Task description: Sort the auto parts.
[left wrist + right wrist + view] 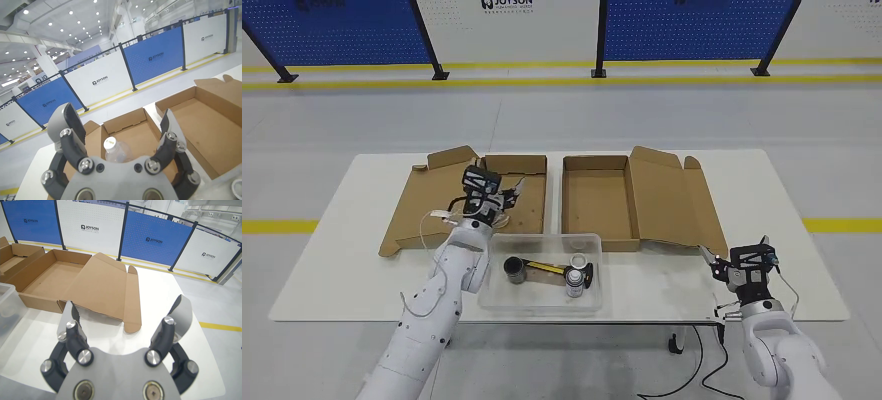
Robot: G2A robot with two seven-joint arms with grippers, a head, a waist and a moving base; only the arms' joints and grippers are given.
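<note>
My left gripper (119,113) was wide open, with nothing between its fingers. It hung over the near part of the left cardboard box (122,126), pointing to the far side. Just below it, inside this box, was a clear bottle with a white cap (113,145). I judged that the bottle belonged there as a sorted part, and that the open fingers left it free. I could not tell whether it stood or leaned.

My right gripper (124,302) was open too and held nothing. It hung low over the near right corner of the worktop (362,260), well apart from the parts, probably so as not to be in the way.

The clear bin (542,237) lay near, in the middle, where both arms could reach. In it were a black cylinder (514,268) and a silver-topped can (573,283), not yet sorted. The right cardboard box (51,279) lay open beyond it, ready for its own kind of part.
</note>
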